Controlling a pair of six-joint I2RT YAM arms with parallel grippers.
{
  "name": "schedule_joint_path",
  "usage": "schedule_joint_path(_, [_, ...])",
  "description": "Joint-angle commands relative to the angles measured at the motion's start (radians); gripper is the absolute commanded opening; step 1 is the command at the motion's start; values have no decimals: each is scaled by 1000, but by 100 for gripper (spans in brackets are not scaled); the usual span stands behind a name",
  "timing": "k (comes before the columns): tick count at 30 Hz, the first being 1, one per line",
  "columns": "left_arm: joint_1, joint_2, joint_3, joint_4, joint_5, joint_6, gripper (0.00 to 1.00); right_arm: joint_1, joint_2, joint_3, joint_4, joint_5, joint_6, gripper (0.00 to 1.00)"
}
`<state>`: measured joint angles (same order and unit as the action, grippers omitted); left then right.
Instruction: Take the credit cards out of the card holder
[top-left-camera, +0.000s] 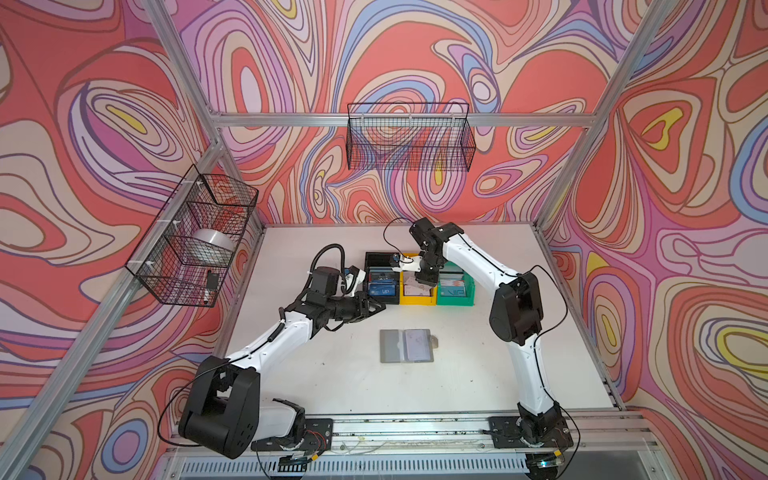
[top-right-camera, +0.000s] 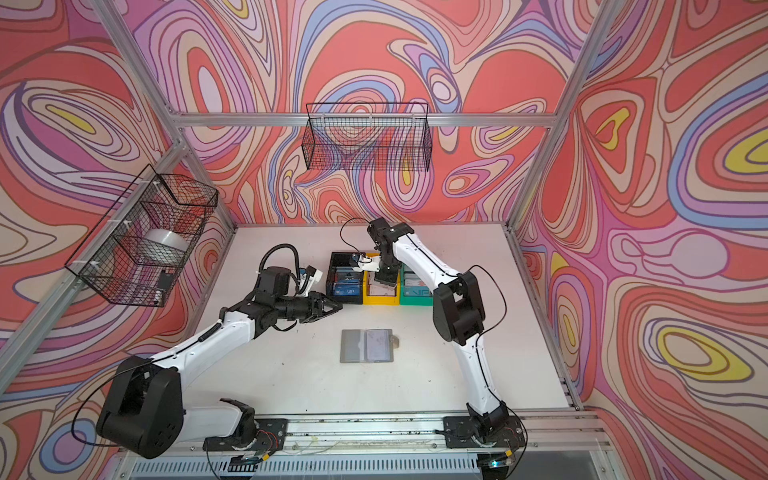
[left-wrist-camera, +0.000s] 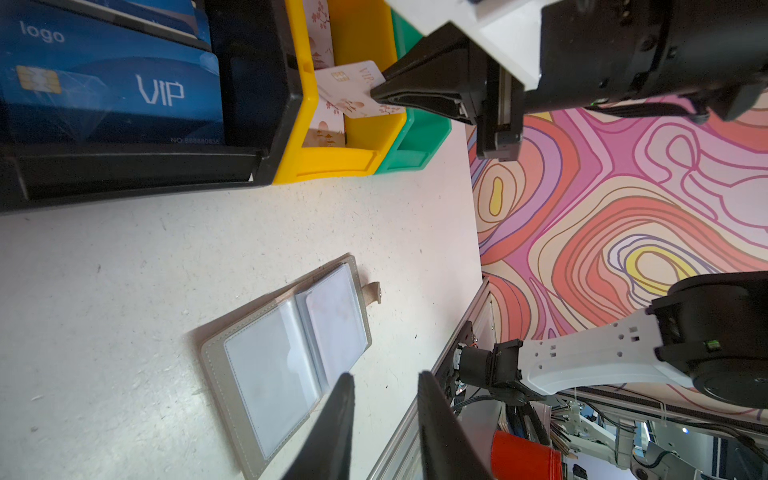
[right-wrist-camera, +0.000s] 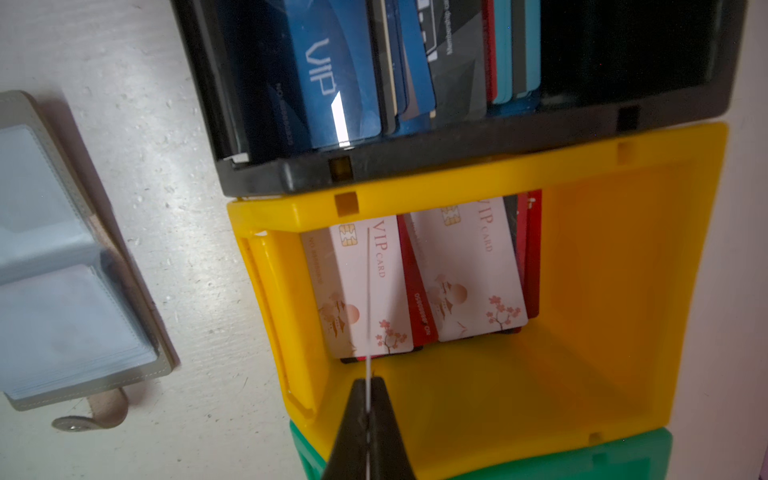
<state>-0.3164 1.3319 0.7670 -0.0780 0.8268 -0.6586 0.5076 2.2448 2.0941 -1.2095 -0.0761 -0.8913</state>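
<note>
White tabletop (top-left-camera: 316, 374) spreads out from my two bases. Nearest on it lies the card holder (top-left-camera: 406, 345), open and flat with its sleeves up. Its long axis runs left to right and its snap tab (top-left-camera: 433, 340) points right. A pale card (left-wrist-camera: 337, 316) with faint red marks shows through the right sleeve. My left gripper (top-left-camera: 377, 308) hovers just beyond the holder's left half, clear of it, fingers (left-wrist-camera: 345, 415) parted with nothing between them. Farther off, a black bin (top-left-camera: 367, 270), a yellow bin (top-left-camera: 415, 299) and a green bin (top-left-camera: 455, 299) stand in a row. Over the yellow one, well beyond the holder, my right gripper (right-wrist-camera: 368, 384) is pinched tight on a credit card (left-wrist-camera: 353, 89). It stands on edge, jutting straight out past my fingertips toward two more white cards (right-wrist-camera: 469, 270) in the bin.
</note>
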Motion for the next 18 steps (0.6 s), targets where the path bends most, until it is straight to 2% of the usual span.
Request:
schedule_joint_path(1, [11, -19, -8, 13, 2, 5, 30, 6, 3, -9, 13, 7, -28, 0])
schedule_joint_path(18, [19, -33, -20, 6, -4, 7, 30, 50, 48, -49, 16, 19, -53, 0])
